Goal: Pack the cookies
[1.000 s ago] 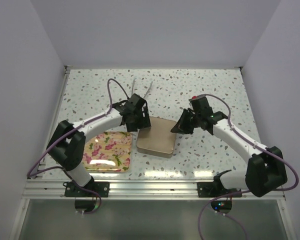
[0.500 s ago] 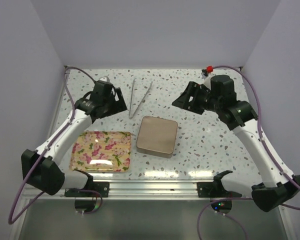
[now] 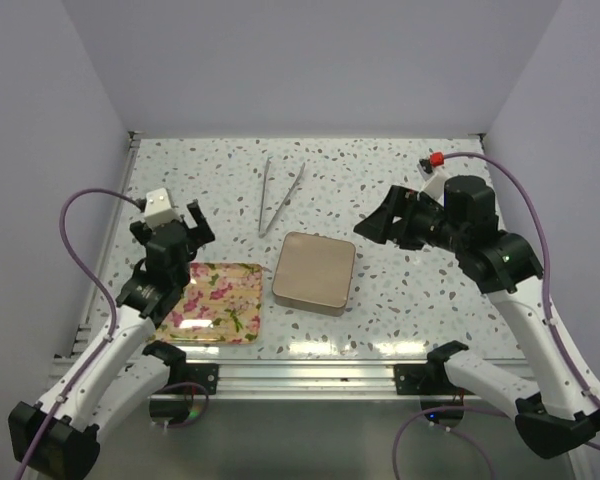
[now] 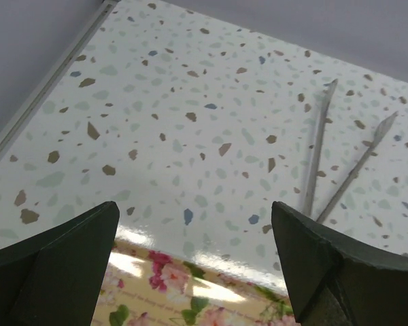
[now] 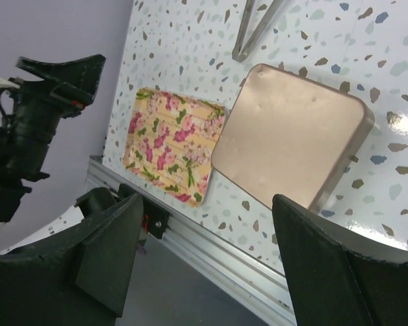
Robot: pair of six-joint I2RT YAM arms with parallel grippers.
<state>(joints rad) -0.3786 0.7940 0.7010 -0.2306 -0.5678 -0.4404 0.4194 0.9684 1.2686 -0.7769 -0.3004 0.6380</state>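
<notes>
At far left the L gripper [image 3: 170,226] is held above the bench [image 3: 410,300], just beyond the far-left corner of the floral tray [image 3: 212,300]; its jaws are seen spread wide w/ nothing btwn them. On the tray no cookies are seen, only the flower print and glare. Further back, approx. mid-bench, metal tongs [image 3: 278,192] are laid flat w/ tips toward the far side, well apart from both arms. Just right of the tray, w/ a narrow gap, the square tan box [image 3: 314,272] is sat w/ its lid on. To its right the R gripper [image 3: 376,222] is raised over the bench, angled down at the box, jaws likewise wide apart and unloaded. The cookies are not visible in any view; they are prob. shut inside the box, though that cannot be confirmed. The packing step is thus judged either finished or not begun. If begun anew, the lid would need lifting first, w/ one arm steadying the box. Nothing is found blocking either arm's approach; the tongs lie out of the way.
</notes>
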